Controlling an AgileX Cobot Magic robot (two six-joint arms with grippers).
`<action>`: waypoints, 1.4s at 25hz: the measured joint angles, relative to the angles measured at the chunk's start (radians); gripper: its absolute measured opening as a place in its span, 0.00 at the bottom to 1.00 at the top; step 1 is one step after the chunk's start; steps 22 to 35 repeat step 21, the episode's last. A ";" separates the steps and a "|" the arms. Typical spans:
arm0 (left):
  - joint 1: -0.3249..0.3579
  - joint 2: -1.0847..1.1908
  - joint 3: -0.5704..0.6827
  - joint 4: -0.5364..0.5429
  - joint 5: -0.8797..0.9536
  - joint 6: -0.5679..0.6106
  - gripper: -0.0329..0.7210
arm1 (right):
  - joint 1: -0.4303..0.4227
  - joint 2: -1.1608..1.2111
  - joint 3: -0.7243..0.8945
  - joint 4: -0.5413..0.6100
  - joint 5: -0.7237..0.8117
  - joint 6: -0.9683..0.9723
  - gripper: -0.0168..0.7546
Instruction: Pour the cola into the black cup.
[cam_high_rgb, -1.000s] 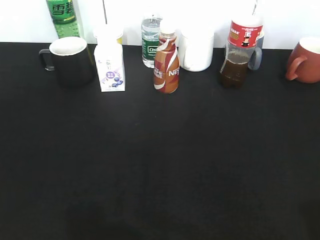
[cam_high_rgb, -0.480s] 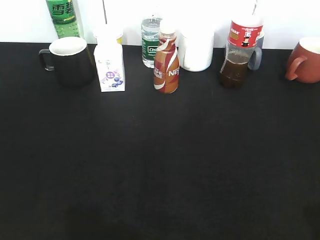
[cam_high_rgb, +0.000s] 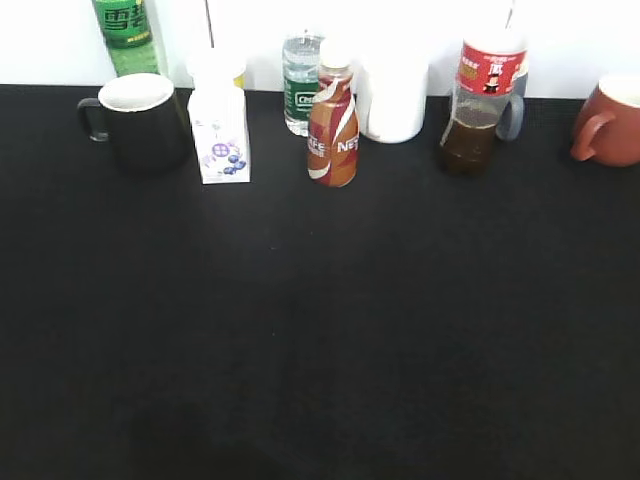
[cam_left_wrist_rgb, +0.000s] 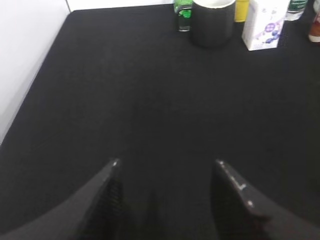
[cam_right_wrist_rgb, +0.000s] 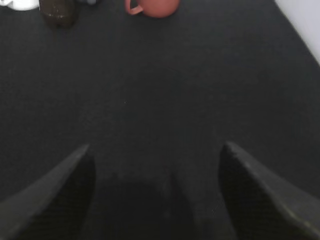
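Observation:
The cola bottle (cam_high_rgb: 478, 105), clear with dark liquid and a red label, stands at the back right of the black table; its base shows in the right wrist view (cam_right_wrist_rgb: 58, 12). The black cup (cam_high_rgb: 140, 120), white inside, stands at the back left with its handle to the left, and also shows in the left wrist view (cam_left_wrist_rgb: 212, 22). My left gripper (cam_left_wrist_rgb: 167, 162) is open and empty over bare table, far in front of the cup. My right gripper (cam_right_wrist_rgb: 156, 146) is open and empty, far in front of the cola. Neither gripper shows in the exterior view.
Along the back stand a green soda bottle (cam_high_rgb: 125, 35), a white carton (cam_high_rgb: 220, 135), a water bottle (cam_high_rgb: 300, 85), a brown-orange coffee bottle (cam_high_rgb: 332, 125), a white jar (cam_high_rgb: 392, 100), a grey mug (cam_high_rgb: 512, 110) behind the cola, and a reddish-brown mug (cam_high_rgb: 610, 125).

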 joint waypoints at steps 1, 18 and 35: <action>0.000 0.000 0.000 0.000 0.000 0.000 0.58 | 0.000 0.000 0.000 0.000 0.000 -0.001 0.78; 0.000 0.000 0.037 -0.014 -0.035 0.000 0.36 | 0.000 -0.001 0.000 0.000 0.000 -0.001 0.78; 0.000 0.000 0.037 -0.014 -0.035 0.000 0.36 | 0.000 -0.001 0.000 0.000 0.000 -0.001 0.78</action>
